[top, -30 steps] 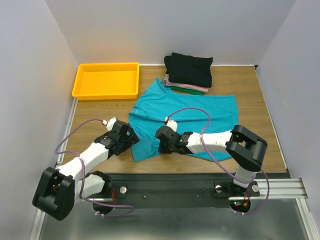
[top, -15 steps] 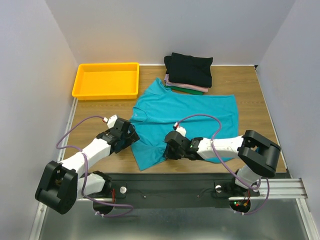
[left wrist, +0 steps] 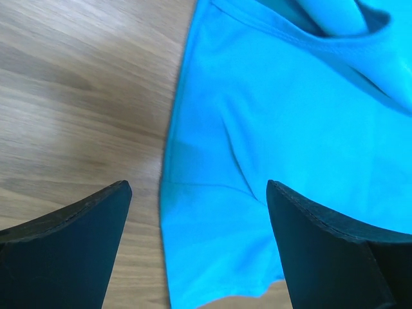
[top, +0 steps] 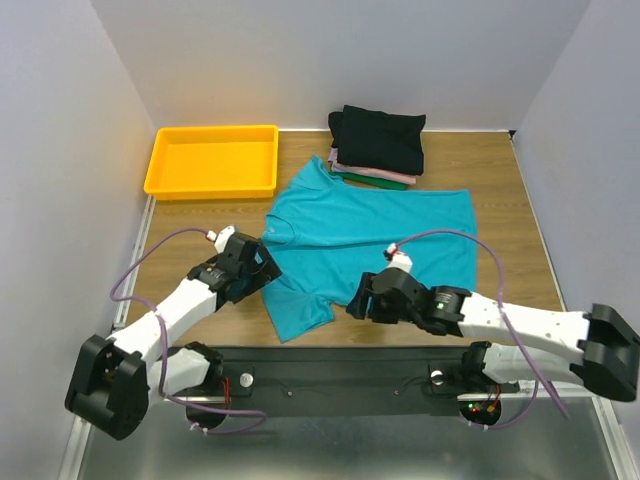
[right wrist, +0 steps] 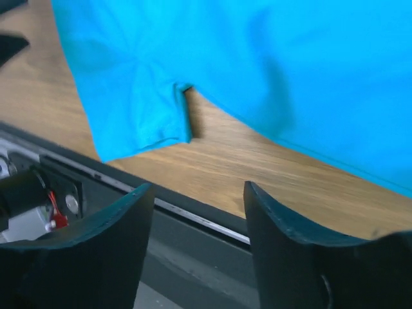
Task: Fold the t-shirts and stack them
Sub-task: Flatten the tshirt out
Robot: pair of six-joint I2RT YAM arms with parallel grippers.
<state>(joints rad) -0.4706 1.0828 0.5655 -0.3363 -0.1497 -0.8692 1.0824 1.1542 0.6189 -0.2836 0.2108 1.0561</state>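
The teal t-shirt [top: 370, 235] lies spread out in the middle of the table [top: 500, 180], neck toward 9 o'clock and hem toward 3 o'clock. One sleeve reaches toward the near edge at about 7 o'clock. At 12 o'clock from it, touching its far sleeve, sits the folded stack, with the black t-shirt [top: 380, 135] on top and the pink [top: 335, 158] and green [top: 378, 181] ones showing beneath. The yellow tray [top: 215, 129] sits at 10 o'clock.

The left gripper [top: 262, 268] hovers at the shirt's 8 o'clock edge. Its fingers are spread wide and grasp nothing, one over bare wood and one over cloth.

The right gripper [top: 362, 300] sits at 6 o'clock, near the sleeve. It is also spread wide and empty, over wood and the table's front rail.
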